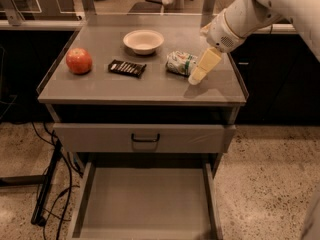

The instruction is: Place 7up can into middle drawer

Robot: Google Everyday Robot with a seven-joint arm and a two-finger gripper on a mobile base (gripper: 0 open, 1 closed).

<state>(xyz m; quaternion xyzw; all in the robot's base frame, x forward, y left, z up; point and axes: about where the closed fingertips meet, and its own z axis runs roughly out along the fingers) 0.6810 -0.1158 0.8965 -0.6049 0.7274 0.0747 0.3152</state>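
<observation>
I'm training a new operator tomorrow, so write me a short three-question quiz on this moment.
1. True or false: the 7up can already lies in the open middle drawer.
2. What lies between the apple and the can on the tabletop? A) a mug B) a dark snack bar C) a sponge
3. Fill in: the pincer is close beside the can, on the picture's ____ side of it.

Key: 1. False; the can lies on its side on the tabletop and the drawer holds nothing. 2. B. 3. right.
</observation>
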